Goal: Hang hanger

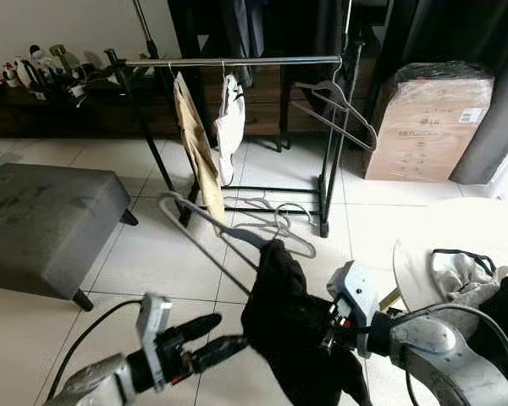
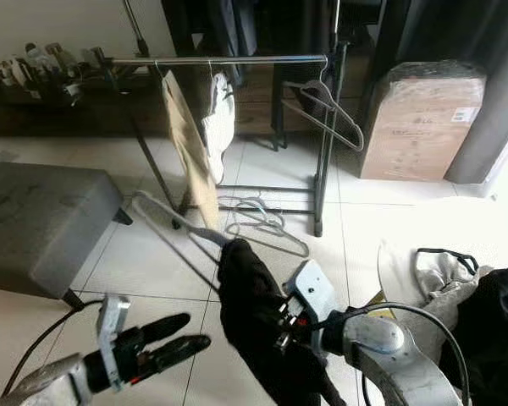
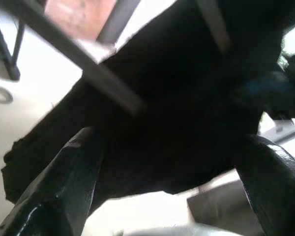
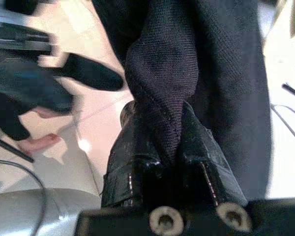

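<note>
A black garment (image 1: 288,326) hangs on a grey hanger (image 1: 195,217) whose bare arm sticks out up and to the left. My right gripper (image 1: 328,334) is shut on a fold of the garment; the right wrist view shows the cloth (image 4: 162,73) pinched between the fingers (image 4: 132,147). My left gripper (image 1: 218,334) stands open just left of the garment, fingertips close to its edge. In the left wrist view the black cloth (image 3: 177,108) lies ahead between the spread fingers (image 3: 54,191). The clothes rack's metal bar (image 1: 237,61) runs across the back.
On the rack hang a tan garment (image 1: 195,144), a white one (image 1: 230,127) and an empty hanger (image 1: 339,106). Spare hangers (image 1: 275,222) lie on the tiles under it. A grey ottoman (image 1: 46,224) stands left, a cardboard box (image 1: 427,123) back right, piled clothes (image 1: 461,275) right.
</note>
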